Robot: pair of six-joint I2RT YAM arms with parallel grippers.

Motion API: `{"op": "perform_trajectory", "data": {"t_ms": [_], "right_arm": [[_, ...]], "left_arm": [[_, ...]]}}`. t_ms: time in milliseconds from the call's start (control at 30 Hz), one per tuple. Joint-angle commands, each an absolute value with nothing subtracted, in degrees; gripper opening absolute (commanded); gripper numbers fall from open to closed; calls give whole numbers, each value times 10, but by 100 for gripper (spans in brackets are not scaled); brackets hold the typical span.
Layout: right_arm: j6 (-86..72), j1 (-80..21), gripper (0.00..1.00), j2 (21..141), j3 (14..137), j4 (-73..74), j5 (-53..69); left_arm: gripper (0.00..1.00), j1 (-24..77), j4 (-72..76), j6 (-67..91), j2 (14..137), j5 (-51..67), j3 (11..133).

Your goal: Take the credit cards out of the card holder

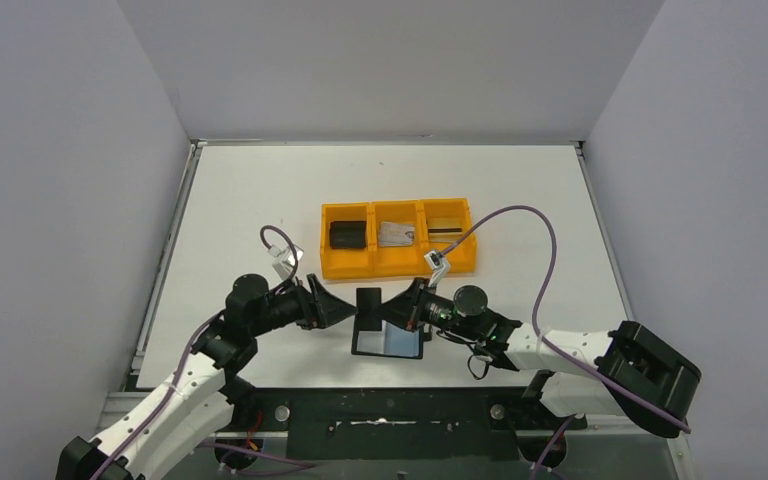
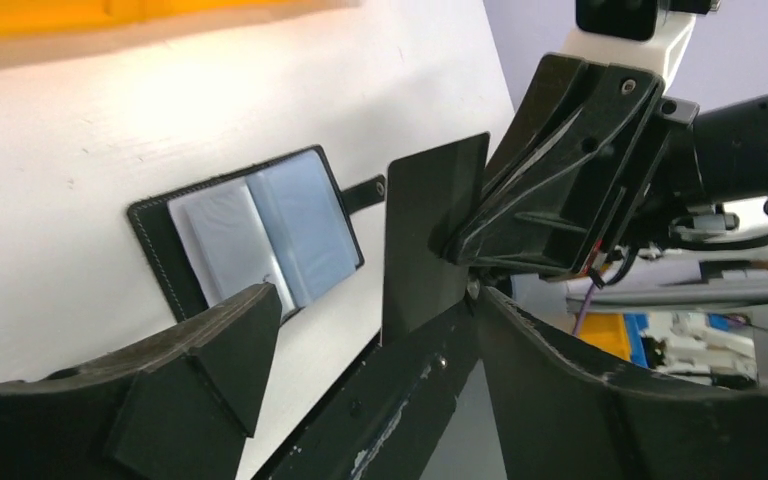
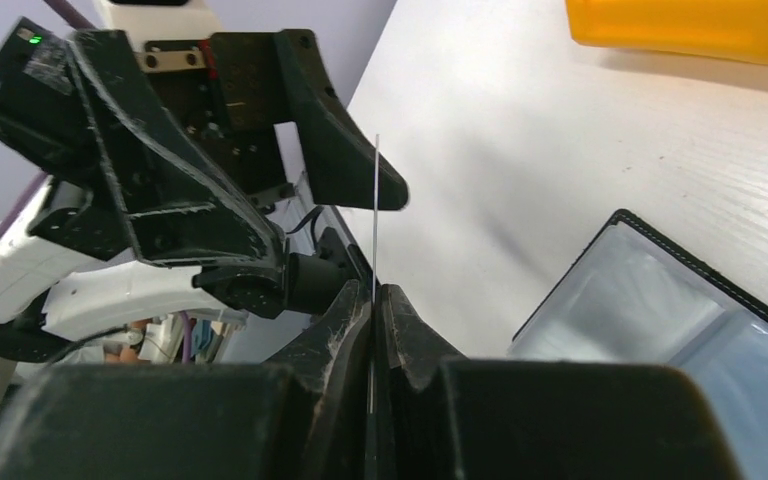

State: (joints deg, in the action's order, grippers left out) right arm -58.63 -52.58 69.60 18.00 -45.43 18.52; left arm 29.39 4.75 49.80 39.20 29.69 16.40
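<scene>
- While I am watching from overhead, the right gripper [image 1: 392,305] is pinching a black card [image 1: 369,301] on the near side of the orange tray [image 1: 397,270], just in front of the divider between its left and middle compartments.
- Its fingers [image 3: 352,318] are pressing fully together on the card, which is showing edge-on as a thin upright line in the right wrist view.
- The left gripper [image 1: 348,306] is facing it from the opposite side, level with it in front of the tray, with its jaws standing wide apart and gripping nothing.
- One of its fingers [image 2: 222,345] is sitting well clear of the card. The other is lying just beside the card's lower edge, and I am not able to tell whether it is touching.
- The black card is being held level, lifted off the table [image 1: 520,200], with its flat face turning toward the left wrist camera.
- The card holder [image 1: 390,342] is lying open and flat on the table, farther from the tray than the held card, on the side toward the arm bases.
- Its shiny blue-grey pockets are facing up, and its small black tab is sticking out from one edge.
- Inside the tray, a silvery-grey card [image 1: 396,234] is lying in the middle compartment.
- A gold card [image 1: 446,226] with a dark stripe is lying in the tray's right compartment.
- A chunky black block [image 1: 348,235] is sitting in the tray's left compartment.
</scene>
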Motion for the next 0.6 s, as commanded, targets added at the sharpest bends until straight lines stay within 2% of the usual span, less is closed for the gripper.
{"op": "perform_trajectory", "data": {"t_ms": [0,133,333,567], "right_arm": [[-562,-530,0,670,208,-428,148],[-550,-530,0,664,215,-398,128],[-527,-532,0,663,229,-374,119],[-507,-534,0,666,250,-342,104]], "left_arm": [[75,290,-61,428,368,213,232],[82,289,-132,401,355,146,268],[85,289,-285,394,365,-15,369],[87,289,-314,313,334,-188,415]]}}
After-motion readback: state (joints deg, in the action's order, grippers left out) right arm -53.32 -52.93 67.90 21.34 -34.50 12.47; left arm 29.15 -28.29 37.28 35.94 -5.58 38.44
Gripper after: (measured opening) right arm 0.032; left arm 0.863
